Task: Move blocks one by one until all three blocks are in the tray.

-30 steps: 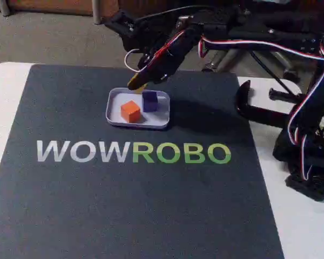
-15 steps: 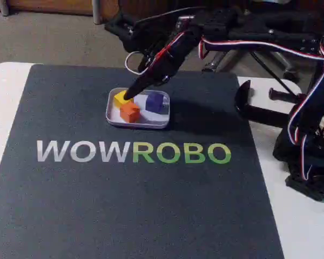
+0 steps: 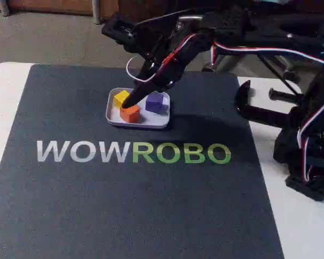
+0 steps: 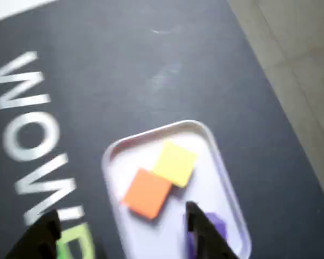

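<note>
Fingers [image 4: 202,229] of the gripper [image 4: 119,232] stand apart in the wrist view, one dark tip at the lower left over the mat, the other over the tray's lower right part, with nothing between them. The orange block [image 4: 147,192] lies in the gap just ahead of the tips, touching a corner of the yellow block [image 4: 175,163] beyond it. The purple block [image 4: 215,225] sits partly hidden behind the right finger. All three rest inside the pale tray [image 4: 112,154]. In the fixed view the gripper [image 3: 130,100] hangs over the tray [image 3: 137,122] on a dark mat [image 3: 151,199] printed "WOWROBO", white letters then green.
</note>
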You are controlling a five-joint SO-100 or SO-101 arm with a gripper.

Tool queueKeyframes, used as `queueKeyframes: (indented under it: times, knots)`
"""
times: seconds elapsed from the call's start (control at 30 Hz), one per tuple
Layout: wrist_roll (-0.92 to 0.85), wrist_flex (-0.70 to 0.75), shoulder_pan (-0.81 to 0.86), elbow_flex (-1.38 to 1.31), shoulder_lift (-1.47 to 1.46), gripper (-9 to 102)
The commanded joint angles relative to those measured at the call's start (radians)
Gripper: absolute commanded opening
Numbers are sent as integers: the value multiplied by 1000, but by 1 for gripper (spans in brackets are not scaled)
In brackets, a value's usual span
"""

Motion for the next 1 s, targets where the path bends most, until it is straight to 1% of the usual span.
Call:
queueKeyframes:
  times: [0.0,0.47,0.67,0.8,0.97]
  knots:
    - [5,-11,-28,6,97,28]
    - [84,-11,-229,92,272,29]
    - [80,-11,-345,334,569,29]
    - [109,15,-453,492,785,26]
    - [92,17,-555,752,1086,22]
